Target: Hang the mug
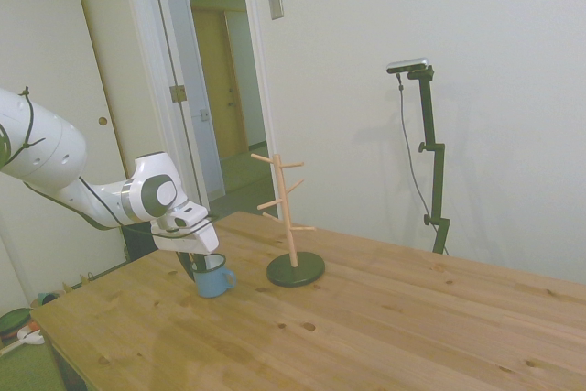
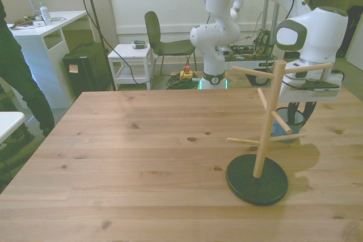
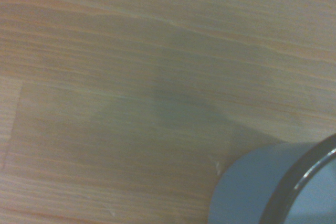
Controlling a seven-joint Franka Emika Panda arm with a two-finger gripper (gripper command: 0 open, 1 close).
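Note:
The light-blue mug [image 1: 215, 281] stands upright on the wooden table [image 1: 366, 327], its handle turned toward the rack. In the front view the mug [image 2: 282, 132] is partly hidden behind the rack's pegs. Up close, the wrist view catches only part of the mug's wall and dark rim [image 3: 283, 187]. My gripper [image 1: 197, 266] hangs right over the mug, open, its dark fingers down past the rim [image 2: 299, 118]. The wooden peg rack [image 1: 289, 217] on a round black base [image 1: 296, 270] stands just beside the mug, nearer the camera in the front view [image 2: 265, 123].
A person [image 2: 11, 55] stands at the front view's left edge, off the table. Beyond the table's far edge are a chair [image 2: 164, 41], a small white side table [image 2: 131, 55] and a white desk [image 2: 42, 32].

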